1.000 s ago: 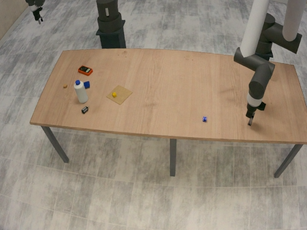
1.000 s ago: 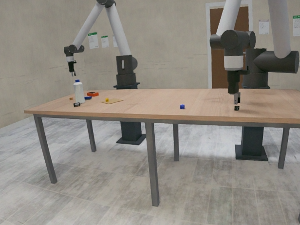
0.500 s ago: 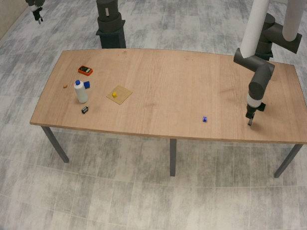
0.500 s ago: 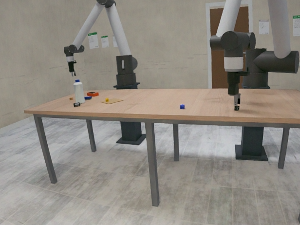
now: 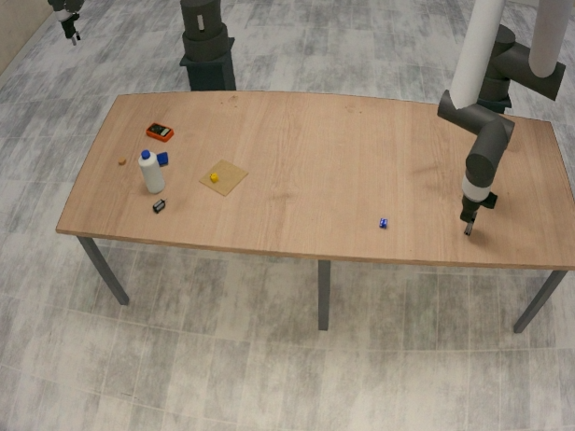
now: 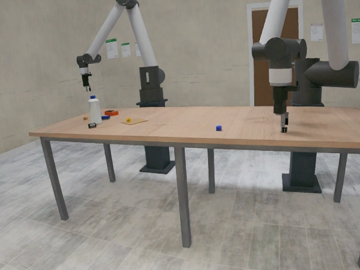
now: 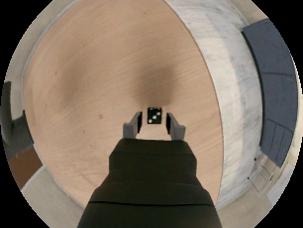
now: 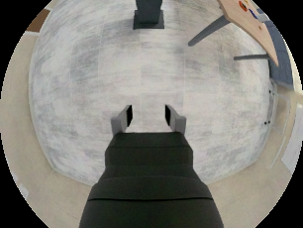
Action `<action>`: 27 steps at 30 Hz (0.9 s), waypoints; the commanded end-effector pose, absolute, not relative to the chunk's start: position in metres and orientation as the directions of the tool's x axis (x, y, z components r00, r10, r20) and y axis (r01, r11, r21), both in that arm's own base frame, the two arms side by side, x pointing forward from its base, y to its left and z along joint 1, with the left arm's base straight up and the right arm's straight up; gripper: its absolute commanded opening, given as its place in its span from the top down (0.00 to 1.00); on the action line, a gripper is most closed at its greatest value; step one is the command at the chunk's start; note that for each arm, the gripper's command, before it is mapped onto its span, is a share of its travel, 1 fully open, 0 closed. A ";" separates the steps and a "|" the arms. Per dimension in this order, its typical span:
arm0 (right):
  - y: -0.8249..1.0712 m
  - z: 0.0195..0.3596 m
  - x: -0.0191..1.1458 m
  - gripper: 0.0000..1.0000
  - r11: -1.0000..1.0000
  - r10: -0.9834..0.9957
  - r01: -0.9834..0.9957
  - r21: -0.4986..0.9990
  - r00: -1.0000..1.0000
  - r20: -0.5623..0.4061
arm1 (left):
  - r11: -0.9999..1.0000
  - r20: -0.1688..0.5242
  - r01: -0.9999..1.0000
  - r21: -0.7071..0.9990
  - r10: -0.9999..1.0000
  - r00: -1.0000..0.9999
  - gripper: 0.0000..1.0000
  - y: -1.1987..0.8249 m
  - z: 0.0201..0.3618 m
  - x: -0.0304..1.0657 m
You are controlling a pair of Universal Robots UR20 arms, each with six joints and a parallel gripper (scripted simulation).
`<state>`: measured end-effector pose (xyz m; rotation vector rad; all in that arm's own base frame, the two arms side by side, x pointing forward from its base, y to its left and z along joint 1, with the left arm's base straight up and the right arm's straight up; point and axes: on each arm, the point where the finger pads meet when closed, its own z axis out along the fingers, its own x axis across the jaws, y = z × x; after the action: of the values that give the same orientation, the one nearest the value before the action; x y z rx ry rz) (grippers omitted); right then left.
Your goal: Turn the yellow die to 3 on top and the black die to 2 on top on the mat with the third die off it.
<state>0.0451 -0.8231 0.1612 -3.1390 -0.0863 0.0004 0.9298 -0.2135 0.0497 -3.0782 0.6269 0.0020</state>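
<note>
Left wrist view: the black die sits on the table, between the tips of the left gripper. That claw is open, a finger at 3 o'clock of the die and another at 9 o'clock, with a gap on each side. The die is glossy black with white pips; its upper face seems to carry three on a diagonal, running from about 2 o'clock to 8 o'clock.

In the top view the black die's spot is at 4 o'clock from the table's middle, well apart from the tan mat, which lies at 9 o'clock. The yellow die rests on the mat, within its outline, toward its 9 o'clock corner; it is bright yellow, its top number too small to read. The blue die, with white marks, stands off the mat, at 9 o'clock from the left gripper. The right gripper is wide open and holds nothing, beyond the table at 10 o'clock
</note>
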 end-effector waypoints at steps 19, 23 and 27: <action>-0.824 0.162 0.045 0.00 -0.998 0.055 0.055 0.000 0.998 0.000 | -0.920 0.000 -0.391 0.000 -0.391 0.920 0.21 -0.214 0.051 0.931; -0.824 0.162 0.045 0.00 -0.998 0.055 0.055 0.000 0.998 0.000 | -0.920 0.000 -0.391 0.000 -0.391 0.920 0.21 -0.214 0.050 0.931; -0.824 0.162 0.045 0.00 -0.998 0.055 0.055 0.000 0.998 0.000 | -0.920 0.000 -0.391 0.000 -0.391 0.920 0.21 -0.214 0.047 0.931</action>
<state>0.0451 -0.8231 0.1612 -3.1390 -0.0863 0.0004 0.9305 -0.2138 0.0489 -3.0782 0.6269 0.0019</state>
